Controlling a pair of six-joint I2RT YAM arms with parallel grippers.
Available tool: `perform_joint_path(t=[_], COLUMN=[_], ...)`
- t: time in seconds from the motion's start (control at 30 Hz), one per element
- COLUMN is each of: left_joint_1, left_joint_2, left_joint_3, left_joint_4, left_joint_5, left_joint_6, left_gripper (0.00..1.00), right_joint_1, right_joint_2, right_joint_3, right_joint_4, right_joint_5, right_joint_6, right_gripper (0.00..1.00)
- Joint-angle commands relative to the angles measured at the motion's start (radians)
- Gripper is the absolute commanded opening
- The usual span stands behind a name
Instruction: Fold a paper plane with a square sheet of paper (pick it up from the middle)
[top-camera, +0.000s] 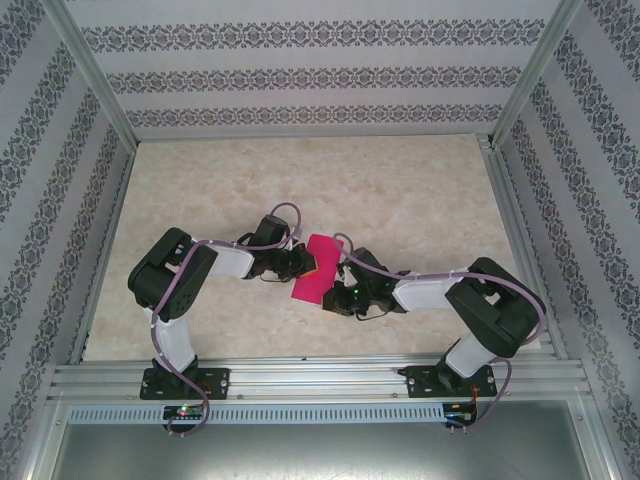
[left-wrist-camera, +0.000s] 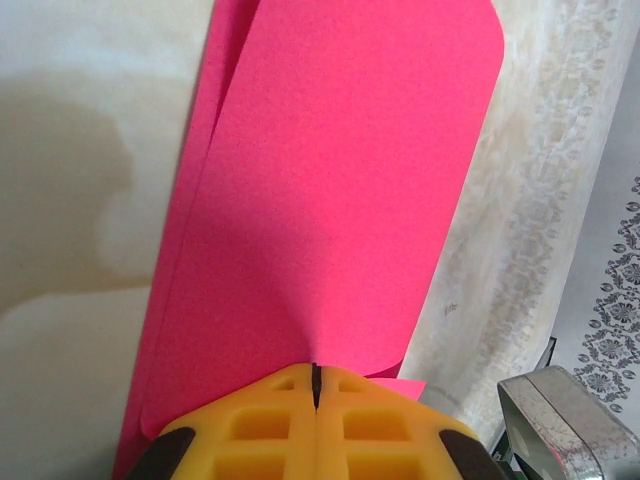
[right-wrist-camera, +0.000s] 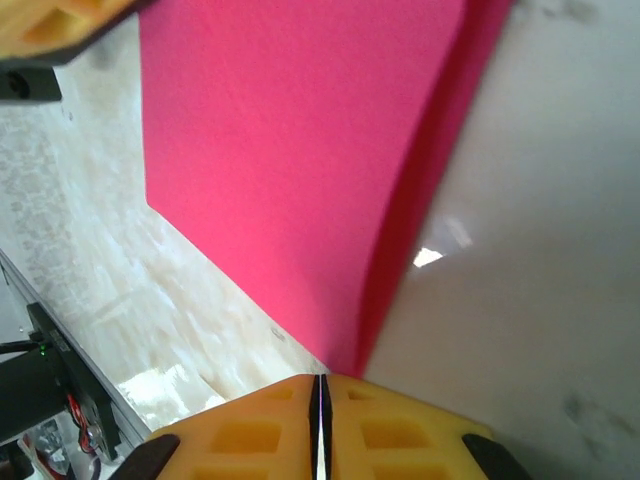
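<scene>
Left claw (left-wrist-camera: 315, 390) pinches folded square sheet of paper (left-wrist-camera: 330, 200); right claw (right-wrist-camera: 321, 395) opens at opposite edge.

The top camera looks down from high at the near side over the whole table (top-camera: 400, 180), wide and far off. Each wrist camera sits just behind its own gripper, the left gripper (left-wrist-camera: 314, 372) and the right gripper (right-wrist-camera: 320, 380), facing forward along it, very close. All three views share the paper (top-camera: 315, 268) at mid-table.
</scene>
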Motion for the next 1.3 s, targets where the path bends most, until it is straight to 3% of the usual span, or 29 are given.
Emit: perform_joint_path(t=[0.0, 0.2, 0.43, 0.77, 0.93, 1.07, 1.27], left_joint_1=[-0.006, -0.01, -0.02, -0.021, -0.03, -0.064, -0.079], left_joint_2=[0.04, 0.035, 0.04, 0.013, -0.043, -0.112, -0.112], left_joint_3=[-0.024, -0.019, -0.004, 0.015, 0.038, 0.1, 0.055], left_joint_4=[-0.077, -0.073, -0.076, -0.122, -0.142, -0.296, -0.223], left_joint_5=[-0.055, -0.045, -0.039, -0.047, -0.009, -0.057, -0.06], left_joint_6=[0.022, 0.025, 0.027, 0.06, 0.077, 0.141, 0.081], left_gripper=[0.0, 0.0, 0.01, 0.02, 0.09, 0.15, 0.14], right_joint_1=[-0.015, -0.018, -0.029, -0.038, -0.039, -0.039, -0.04], right_joint_2=[-0.059, -0.115, 0.053, 0.117, 0.129, 0.128, 0.127], right_joint_3=[-0.033, 0.079, 0.173, 0.073, 0.046, 0.056, 0.072], right_joint_4=[-0.083, -0.105, -0.041, -0.049, -0.028, -0.042, -0.06], right_joint_5=[0.001, 0.031, 0.042, 0.064, 0.061, 0.064, 0.061], right_joint_6=[0.012, -0.007, 0.027, 0.033, 0.04, 0.022, 0.004], right_gripper=[0.14, 0.14, 0.12, 0.09, 0.08, 0.07, 0.07])
